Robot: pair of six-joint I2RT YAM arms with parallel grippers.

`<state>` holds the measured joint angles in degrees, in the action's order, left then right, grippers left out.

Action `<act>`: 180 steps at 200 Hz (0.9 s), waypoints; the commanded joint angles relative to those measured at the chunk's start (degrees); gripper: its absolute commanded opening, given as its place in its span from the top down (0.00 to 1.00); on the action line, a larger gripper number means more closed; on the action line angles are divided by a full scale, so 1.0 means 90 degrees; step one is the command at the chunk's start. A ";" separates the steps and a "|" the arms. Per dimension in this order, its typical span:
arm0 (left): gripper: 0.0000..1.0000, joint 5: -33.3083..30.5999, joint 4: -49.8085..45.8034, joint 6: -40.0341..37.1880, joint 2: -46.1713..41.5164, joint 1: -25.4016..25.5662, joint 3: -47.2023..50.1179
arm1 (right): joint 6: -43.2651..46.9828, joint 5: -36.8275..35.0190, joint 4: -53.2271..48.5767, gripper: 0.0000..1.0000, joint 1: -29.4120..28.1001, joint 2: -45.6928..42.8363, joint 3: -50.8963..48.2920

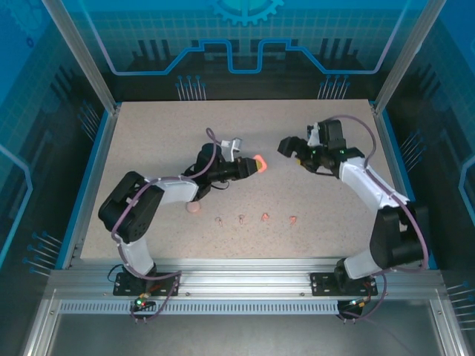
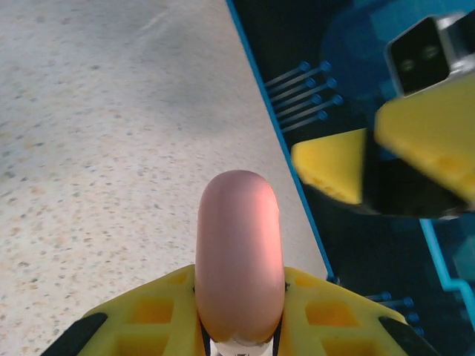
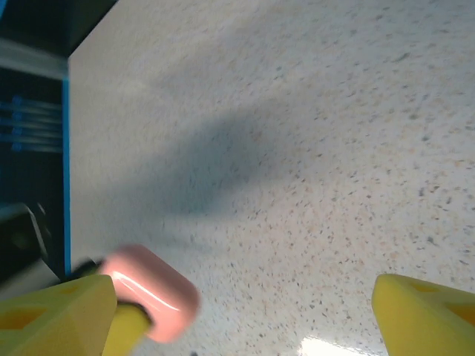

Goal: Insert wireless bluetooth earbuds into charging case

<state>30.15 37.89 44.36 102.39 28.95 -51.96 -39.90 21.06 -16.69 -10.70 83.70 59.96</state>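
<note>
Pink case point(image 2: 239, 245) clamped in my left gripper point(image 1: 249, 167), its inside hidden.
My right gripper point(image 1: 294, 152) gapes empty at its 3 o'clock; four earbuds point(image 1: 242, 218) lie at 6.

- left arm point(image 1: 159, 194): black joints, white link shells, purple cable looped alongside
- right arm point(image 1: 371, 189): same black-and-white build, purple cable
- left gripper point(image 2: 239, 278): yellow fingers point(image 2: 148, 319) with square recesses
- right gripper point(image 3: 245, 311): yellow fingers point(image 3: 423, 311) with recesses too
- black base plates point(image 1: 145, 280)

The earbuds point(image 1: 242, 218) are being left open from above; the leftmost is seemingly being crowded by a pink case point(image 1: 194, 208).
</note>
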 commanded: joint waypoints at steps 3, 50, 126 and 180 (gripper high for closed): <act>0.98 0.1206 -0.1090 -0.0712 -0.0474 -0.0197 -0.0379 | 0.0955 0.1017 0.1354 0.10 0.0027 -0.0528 -0.0755; 0.99 0.2074 -0.2163 -0.1135 -0.0625 -0.0366 -0.0880 | 0.1036 0.1887 0.2260 0.11 -0.0286 -0.0614 -0.1271; 1.00 0.2104 -0.2441 -0.1252 -0.0644 -0.0370 -0.1020 | 0.1278 0.2007 0.2112 0.13 -0.0623 -0.0196 -0.0893; 1.00 0.2137 -0.2504 -0.1320 -0.0767 -0.0368 -0.1053 | 0.1318 0.1717 0.2068 0.17 -0.0469 0.0378 -0.0961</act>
<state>47.31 15.46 34.26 97.73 25.69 -59.53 -29.08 37.95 1.93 -15.97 84.53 51.18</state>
